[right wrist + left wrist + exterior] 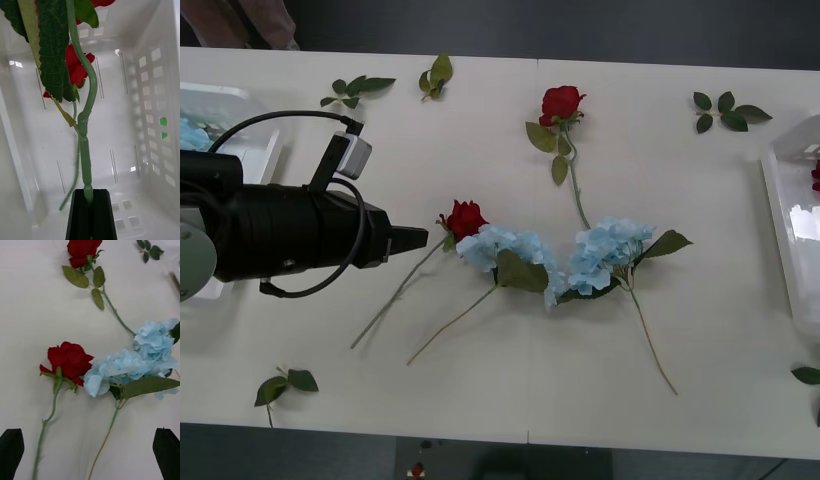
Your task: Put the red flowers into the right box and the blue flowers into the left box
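Note:
Two red flowers lie on the table: one rose (465,218) (69,362) mid-table and one (560,103) (82,249) farther back. Two blue flowers (505,250) (610,250) lie side by side next to the nearer rose, also seen as hydrangea heads (116,371) (155,337). My left gripper (412,240) (90,457) hovers open just left of the nearer rose's stem, with nothing between its black fingers (11,452). My right gripper (91,210) is shut on a rose's green stem (85,157) above the right box (150,112) (790,215); its red head (77,67) hangs over the box floor.
The left box (240,110) at the table's left holds a blue flower (192,135). Loose green leaf sprigs lie at the back (355,90) (435,78) (725,110), near the front left (285,385) and at the right edge (808,375).

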Robot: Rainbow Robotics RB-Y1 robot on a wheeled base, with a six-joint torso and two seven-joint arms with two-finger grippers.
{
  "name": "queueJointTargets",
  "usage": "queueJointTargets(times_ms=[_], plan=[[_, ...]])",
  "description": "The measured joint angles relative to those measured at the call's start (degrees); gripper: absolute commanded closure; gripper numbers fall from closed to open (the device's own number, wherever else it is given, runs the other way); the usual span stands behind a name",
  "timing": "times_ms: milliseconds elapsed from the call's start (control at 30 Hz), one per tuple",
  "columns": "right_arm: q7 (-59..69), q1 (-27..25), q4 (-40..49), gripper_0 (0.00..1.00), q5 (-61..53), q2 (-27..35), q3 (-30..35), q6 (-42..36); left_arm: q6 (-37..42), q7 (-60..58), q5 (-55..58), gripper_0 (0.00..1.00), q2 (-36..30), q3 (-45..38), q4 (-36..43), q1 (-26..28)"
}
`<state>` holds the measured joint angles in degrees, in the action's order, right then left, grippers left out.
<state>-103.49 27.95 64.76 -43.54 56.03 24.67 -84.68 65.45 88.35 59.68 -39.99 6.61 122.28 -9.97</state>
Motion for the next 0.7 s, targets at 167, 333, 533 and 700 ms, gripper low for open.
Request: queueJointTargets(times_ms=[167, 333, 533, 700], plan=[[0.02, -3.69, 0.00, 1.00, 0.00, -0.09, -1.25, 5.54, -0.26, 0.00, -6.98, 0.00, -1.01, 2.74, -0.13, 0.21], [0.12, -6.24, 0.00, 1.00, 1.60, -1.59, -1.17, 10.09, -4.53, 0.02, -10.76, 0.00, -1.21, 7.38, -2.92, 0.13], [2.29, -9.38, 0.00, 0.99, 2.68, -5.25, -1.17, 16.88, -9.28, 0.05, -15.40, 0.00, -1.21, 13.54, -9.76, -2.08], [2.31, -11.17, 0.00, 0.38, 2.86, -7.10, -1.17, 19.67, -12.77, 0.07, -17.02, 0.00, -1.21, 17.87, -14.73, -4.67]])
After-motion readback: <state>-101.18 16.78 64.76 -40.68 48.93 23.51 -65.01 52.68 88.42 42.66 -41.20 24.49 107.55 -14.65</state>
